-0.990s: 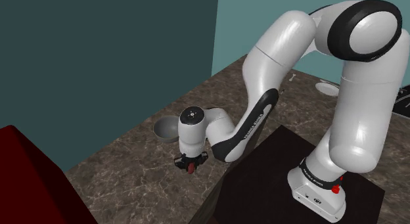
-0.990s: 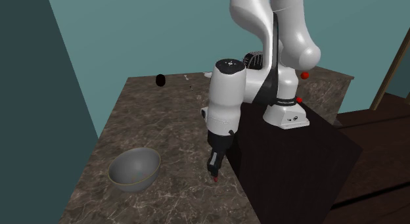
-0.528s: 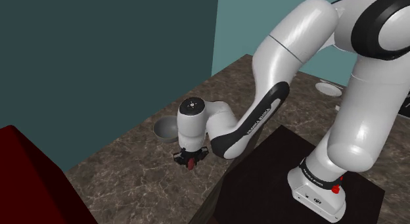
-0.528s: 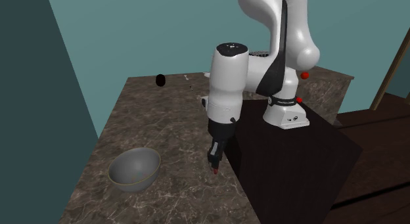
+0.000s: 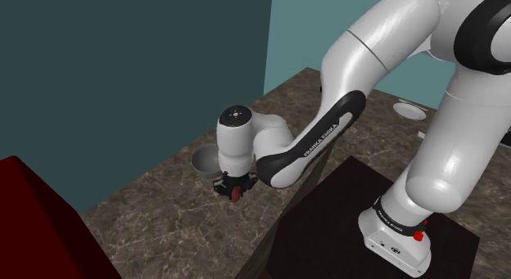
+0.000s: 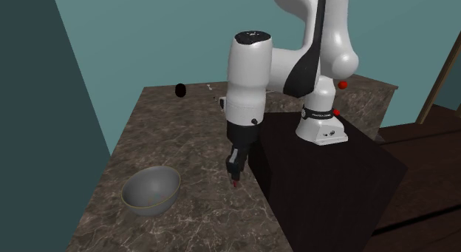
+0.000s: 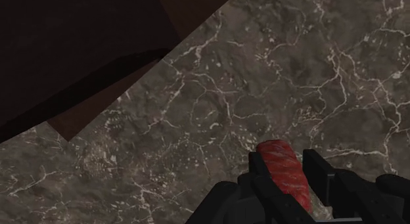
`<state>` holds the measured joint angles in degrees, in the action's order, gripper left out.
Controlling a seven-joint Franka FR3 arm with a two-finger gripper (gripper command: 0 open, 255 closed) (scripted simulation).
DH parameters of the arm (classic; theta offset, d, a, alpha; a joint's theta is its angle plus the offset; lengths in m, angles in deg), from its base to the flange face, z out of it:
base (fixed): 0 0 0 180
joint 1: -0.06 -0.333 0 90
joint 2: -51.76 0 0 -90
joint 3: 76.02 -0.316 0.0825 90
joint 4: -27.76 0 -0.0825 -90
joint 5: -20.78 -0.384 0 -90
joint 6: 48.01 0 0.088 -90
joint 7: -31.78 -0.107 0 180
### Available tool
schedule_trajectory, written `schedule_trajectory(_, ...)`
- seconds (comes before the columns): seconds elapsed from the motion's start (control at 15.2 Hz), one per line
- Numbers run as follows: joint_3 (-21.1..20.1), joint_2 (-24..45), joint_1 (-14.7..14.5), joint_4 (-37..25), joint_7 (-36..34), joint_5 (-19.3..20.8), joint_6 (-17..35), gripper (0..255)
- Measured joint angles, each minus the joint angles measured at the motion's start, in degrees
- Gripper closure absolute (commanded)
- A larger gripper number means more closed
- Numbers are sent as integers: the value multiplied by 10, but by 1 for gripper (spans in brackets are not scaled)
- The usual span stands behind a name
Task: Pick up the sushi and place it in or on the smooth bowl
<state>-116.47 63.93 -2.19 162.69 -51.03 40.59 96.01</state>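
Observation:
My black gripper (image 7: 287,165) is shut on the sushi (image 7: 282,165), a red-topped piece clasped between the two fingers and hanging above the dark marble counter (image 7: 263,78). In the shoulder view the gripper (image 5: 235,191) holds the red sushi (image 5: 236,194) just beside the grey smooth bowl (image 5: 206,159), which the wrist partly hides. From the second exterior view the gripper (image 6: 235,179) carries the sushi (image 6: 235,183) to the right of the bowl (image 6: 151,190), clear of the counter.
The dark box stand (image 6: 332,176) rises right beside the gripper. A small black object (image 6: 179,89) sits at the counter's far edge, and a white plate (image 5: 408,110) lies far back. A dark red block (image 5: 37,228) stands at the shoulder view's lower left.
The arm has lifted the sushi higher off the counter and carried it toward the bowl. The fingers have stayed shut on it.

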Motion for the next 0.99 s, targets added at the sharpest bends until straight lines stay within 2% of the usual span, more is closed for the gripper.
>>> schedule_trajectory(0.53, 49, 86, 23, -126, 66, 38, -51, 255)
schedule_trajectory(0.99, 85, 184, 24, -286, 127, 59, -118, 255)
